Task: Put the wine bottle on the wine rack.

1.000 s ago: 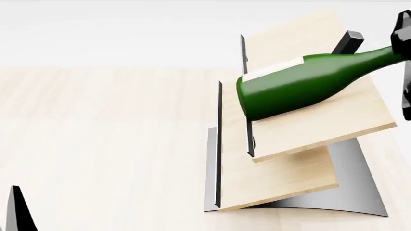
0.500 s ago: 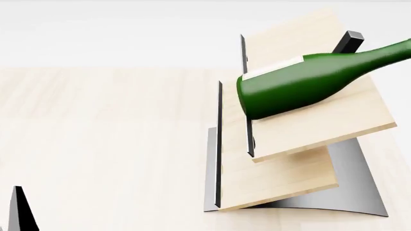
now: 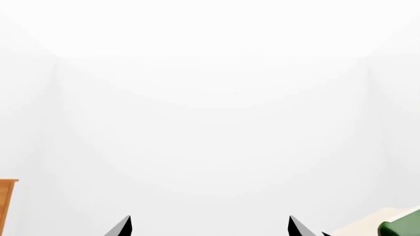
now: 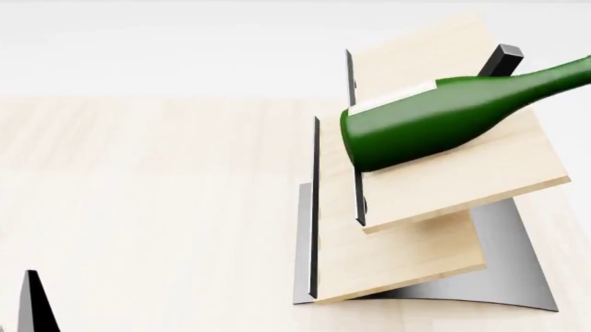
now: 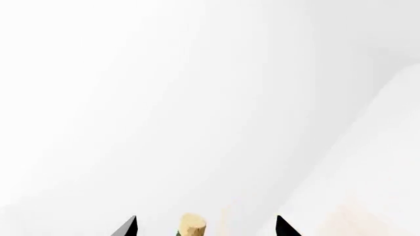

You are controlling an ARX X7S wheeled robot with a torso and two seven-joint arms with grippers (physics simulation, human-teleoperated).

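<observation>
So, bottle (image 4: 434, 124) is lying on the upper board of the rack (image 4: 461, 180), base against the black strip on the board's low edge, neck up the slope past the small black peg (image 4: 503, 59). Makes sense: the slant feeds the weight into the strip, so it shouldn't slide; the peg sits beside the neck, though I can't tell if they touch. The rack stands toward the right side of the counter (image 4: 138, 207). I can't see any counter corner.

My right hand (image 5: 204, 227) is spread wide. Only the two fingertips show in the right wrist view, with the cork (image 5: 192, 225) between them and clear of both. Reads to me as released, with the hand lined up on the neck axis. It's out of the head view entirely.

My left hand (image 3: 208, 227) is also wide and holds nothing, parked off toward the near left part of the counter; one fingertip shows at the bottom of the head view. It has no job here.

Hard to read: the neck end is cut off by the head view's right edge. The label is only a pale sliver on the far side. The lower board is partly covered by the upper one. Both wrist views are nearly all white. A brown wooden edge (image 3: 7, 206) at the left wrist view's border, can't identify it.

I judge placement done; only backing the hand off straight remains.
</observation>
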